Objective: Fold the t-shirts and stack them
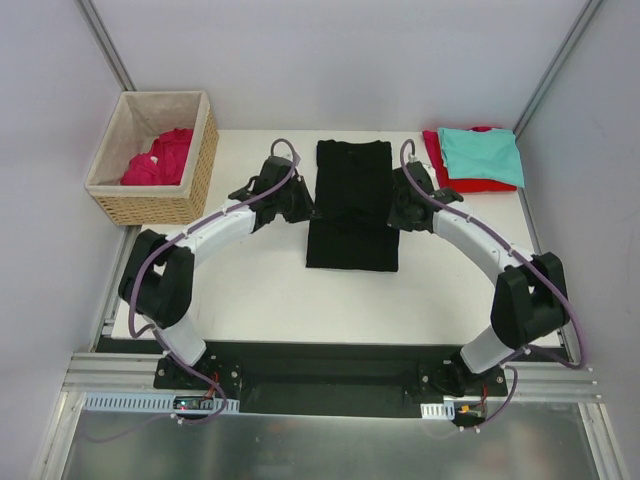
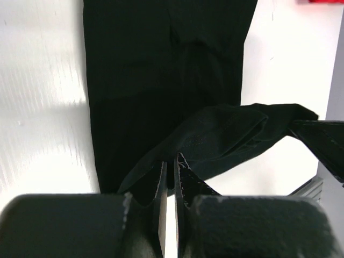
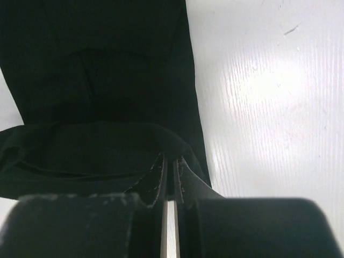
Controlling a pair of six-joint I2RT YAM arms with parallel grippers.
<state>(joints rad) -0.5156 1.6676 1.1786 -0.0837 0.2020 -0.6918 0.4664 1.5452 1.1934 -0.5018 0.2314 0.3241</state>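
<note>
A black t-shirt lies as a long strip in the middle of the white table. My left gripper is shut on its left edge; in the left wrist view the pinched cloth rises off the table. My right gripper is shut on the right edge; the right wrist view shows the cloth lifted into a fold. A teal t-shirt lies folded on a red one at the back right. A crimson-pink shirt lies crumpled in the basket.
The wicker basket with beige lining stands at the back left, off the table's corner. Grey walls close in behind and at both sides. The folded stack sits behind the right arm's forearm.
</note>
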